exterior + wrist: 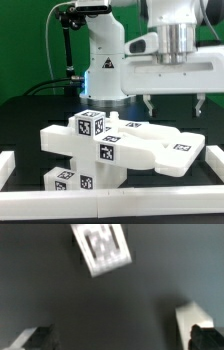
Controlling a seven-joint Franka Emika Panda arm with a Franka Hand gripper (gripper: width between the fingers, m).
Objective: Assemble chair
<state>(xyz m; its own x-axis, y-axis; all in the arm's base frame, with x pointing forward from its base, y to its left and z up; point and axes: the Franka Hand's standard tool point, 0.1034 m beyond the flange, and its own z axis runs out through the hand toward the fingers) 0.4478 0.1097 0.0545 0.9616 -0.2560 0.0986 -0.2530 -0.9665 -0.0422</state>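
One heap of white chair parts (115, 145) lies under one empty tool (176, 103), fingers spread apart

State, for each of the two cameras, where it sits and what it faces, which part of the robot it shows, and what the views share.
Exterior view: off the arm, low at the table's edge, facing the white chair parts; the arm's base and the gripper above the parts show.
Wrist view: on the wrist, looking down at the dark table and a tagged white part; both fingertips show.
Shared: the gripper and the table.
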